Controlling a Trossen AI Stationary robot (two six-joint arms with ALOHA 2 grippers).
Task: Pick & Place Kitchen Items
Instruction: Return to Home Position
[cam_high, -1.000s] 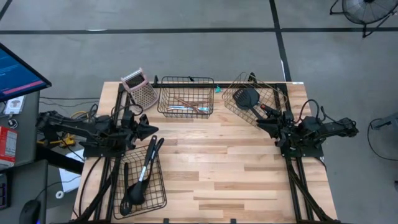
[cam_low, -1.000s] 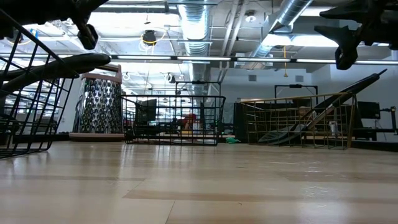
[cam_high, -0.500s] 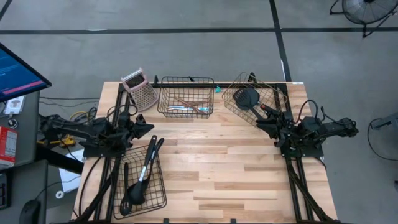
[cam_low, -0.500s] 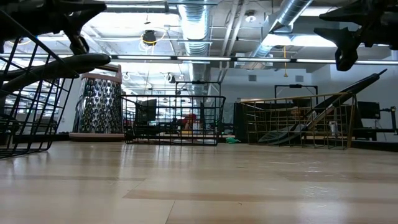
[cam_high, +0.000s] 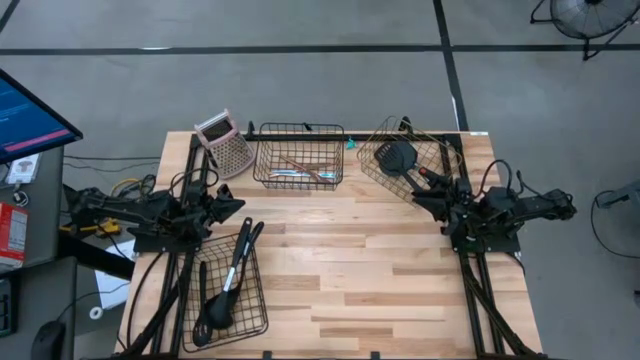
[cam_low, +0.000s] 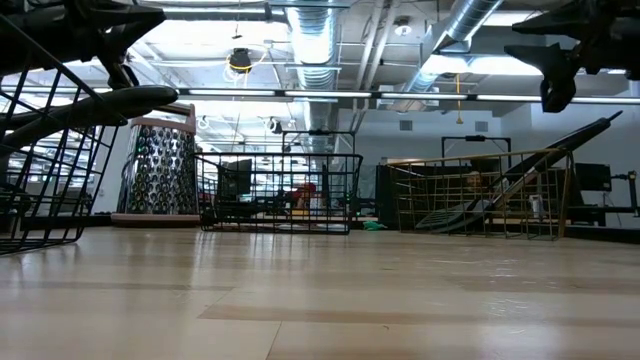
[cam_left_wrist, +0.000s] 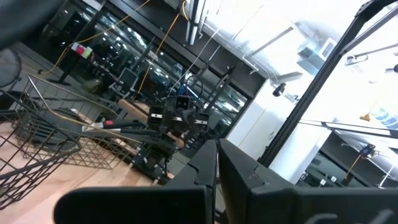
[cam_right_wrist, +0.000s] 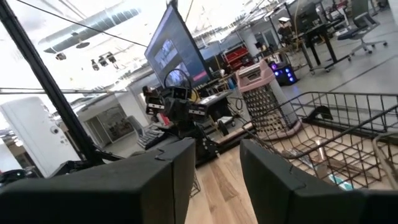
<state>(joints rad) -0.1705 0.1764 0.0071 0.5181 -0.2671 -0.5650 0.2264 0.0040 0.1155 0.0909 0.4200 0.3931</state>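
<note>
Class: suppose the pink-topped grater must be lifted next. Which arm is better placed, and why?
Left, probably. The grater stands at the left end of the table, close to the left gripper. The right gripper waits at the opposite end, beside the gold wire basket.

I'm counting three wire baskets (cam_high: 256, 300) (cam_high: 265, 172) (cam_high: 443, 158), one pink-topped box grater (cam_high: 226, 141) and — as best I'm making out — about seven utensils (cam_high: 240, 256) lying in them.

The table (cam_high: 360, 270) is pale wood in striped planks. A black wire basket (cam_high: 262, 165) sits at twelve o'clock, a brassy basket (cam_high: 445, 150) at one. Black utensils (cam_high: 236, 264) lie at seven. The pink-topped, silvery perforated grater (cam_high: 232, 153) stands at eleven.
</note>
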